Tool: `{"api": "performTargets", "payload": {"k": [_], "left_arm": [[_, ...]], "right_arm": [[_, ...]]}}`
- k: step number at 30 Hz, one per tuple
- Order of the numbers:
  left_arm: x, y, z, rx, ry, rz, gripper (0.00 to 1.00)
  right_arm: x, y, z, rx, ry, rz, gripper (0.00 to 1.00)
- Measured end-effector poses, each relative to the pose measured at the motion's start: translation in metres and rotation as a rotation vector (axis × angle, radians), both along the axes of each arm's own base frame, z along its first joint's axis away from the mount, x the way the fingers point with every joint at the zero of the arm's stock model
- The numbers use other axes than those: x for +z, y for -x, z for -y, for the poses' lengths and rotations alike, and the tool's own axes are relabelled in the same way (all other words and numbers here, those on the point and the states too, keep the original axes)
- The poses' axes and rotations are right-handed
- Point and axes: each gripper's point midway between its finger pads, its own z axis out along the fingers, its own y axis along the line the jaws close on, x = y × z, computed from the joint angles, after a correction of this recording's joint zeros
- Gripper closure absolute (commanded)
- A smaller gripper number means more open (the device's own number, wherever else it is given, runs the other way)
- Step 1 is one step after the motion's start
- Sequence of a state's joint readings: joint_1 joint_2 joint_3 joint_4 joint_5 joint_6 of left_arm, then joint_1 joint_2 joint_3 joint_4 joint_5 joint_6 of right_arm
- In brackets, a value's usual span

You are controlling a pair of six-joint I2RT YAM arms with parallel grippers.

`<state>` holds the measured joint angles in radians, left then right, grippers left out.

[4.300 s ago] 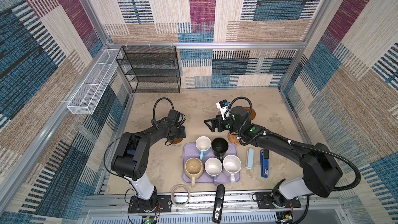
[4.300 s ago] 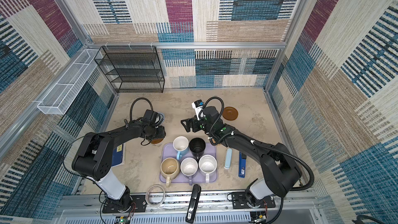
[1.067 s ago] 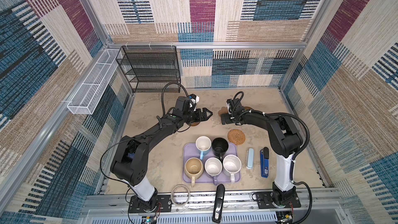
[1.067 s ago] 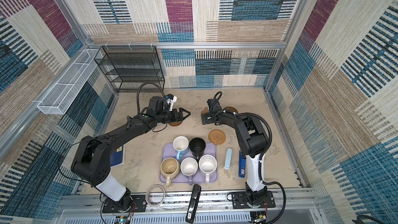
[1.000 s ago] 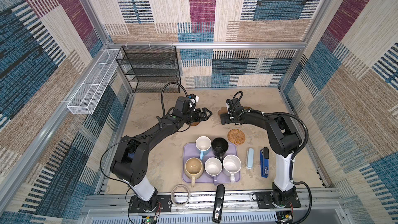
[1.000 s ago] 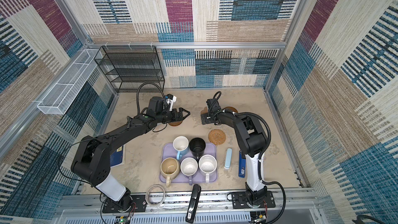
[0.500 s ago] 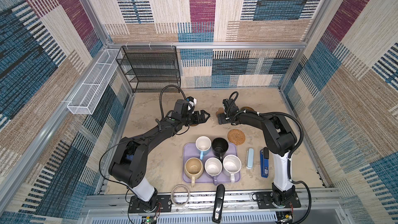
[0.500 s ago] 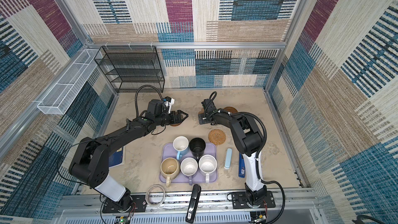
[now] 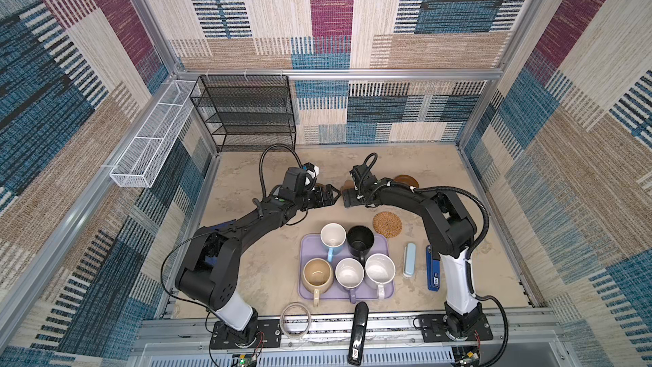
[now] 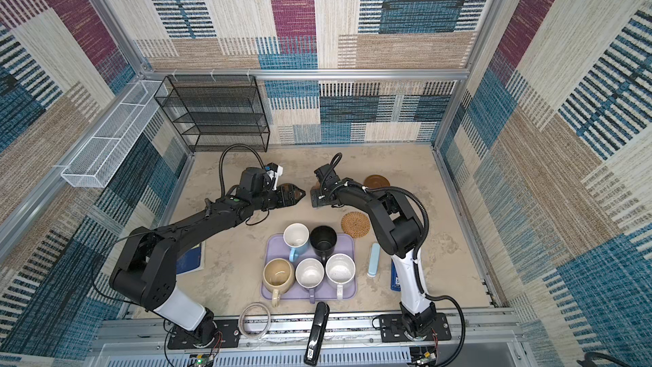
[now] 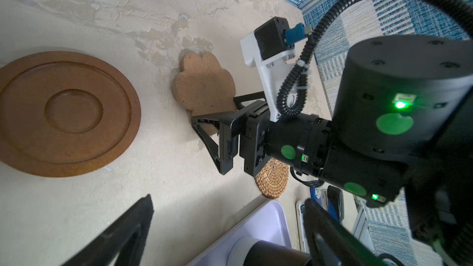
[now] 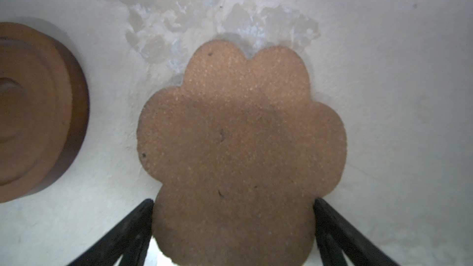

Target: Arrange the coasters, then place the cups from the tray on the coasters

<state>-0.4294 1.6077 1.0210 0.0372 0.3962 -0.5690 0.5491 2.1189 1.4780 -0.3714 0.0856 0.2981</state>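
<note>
We see the tan paw-shaped cork coaster (image 12: pixel 240 149) lying flat on the beige stone-look tabletop (image 9: pixel 247 171), in the far middle of the scene. The right gripper (image 12: pixel 233 203) stands over it with its fingers (image 12: pixel 143 211) spread wide, one on each side of the coaster's end. The tips sit right at its edges, and we cannot tell whether they press on it.

Just left of the paw, and apart from it, a brown saucer-like wooden disc (image 11: pixel 69 113) lies flat. In both top views it is partly hidden by the left gripper (image 9: pixel 333 195). That gripper hovers there pointing right, its tip close to the right gripper but not touching it. Its fingers (image 11: pixel 140 213) are wide apart, with nothing held between them.

A second brown wooden disc (image 9: pixel 405 181) lies to the far right of the right gripper. A round woven rattan coaster (image 9: pixel 387 224) lies just beyond the far right corner of the lavender rounded-rectangle plastic tray (image 9: pixel 303 291), which sits near and in the middle.

All five cups stand upright on the tray. In the far row the light blue mug (image 9: pixel 332 236) is on the left and the black mug (image 9: pixel 360 240) on the right. In the near row, from left to right, are the squat beige mug (image 9: pixel 317 273), the lavender mug (image 9: pixel 349 272) and the speckled white mug (image 9: pixel 379 270).

A pale blue slim case (image 9: pixel 409 261) lies right of the tray. A clear tape ring (image 9: pixel 295 319) and a black stapler (image 9: pixel 358 333) rest at the near edge.
</note>
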Motion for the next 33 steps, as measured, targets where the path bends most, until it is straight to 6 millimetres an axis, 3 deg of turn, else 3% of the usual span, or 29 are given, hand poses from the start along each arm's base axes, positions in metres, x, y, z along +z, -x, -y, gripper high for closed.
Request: {"api": "performTargets", "payload": {"k": [13, 22, 26, 29, 33], "left_arm": [[0.007, 0.004, -0.007, 0.016, 0.007, 0.01, 0.05], [0.035, 0.005, -0.006, 0.015, 0.038, 0.053, 0.01], [0.052, 0.011, -0.004, 0.008, 0.061, 0.051, 0.0], [0.072, 0.022, 0.009, -0.037, 0.093, 0.071, 0.01], [0.099, 0.04, 0.026, -0.113, 0.138, 0.091, 0.01]], "right_arm": [[0.006, 0.006, -0.01, -0.007, -0.086, -0.018, 0.0], [0.026, 0.025, -0.003, -0.015, -0.125, -0.028, 0.0], [0.055, 0.034, 0.004, -0.012, -0.16, 0.018, 0.0], [0.082, 0.042, 0.01, -0.01, -0.197, 0.078, 0.0], [0.102, 0.066, 0.028, -0.012, -0.233, 0.13, 0.0]]}}
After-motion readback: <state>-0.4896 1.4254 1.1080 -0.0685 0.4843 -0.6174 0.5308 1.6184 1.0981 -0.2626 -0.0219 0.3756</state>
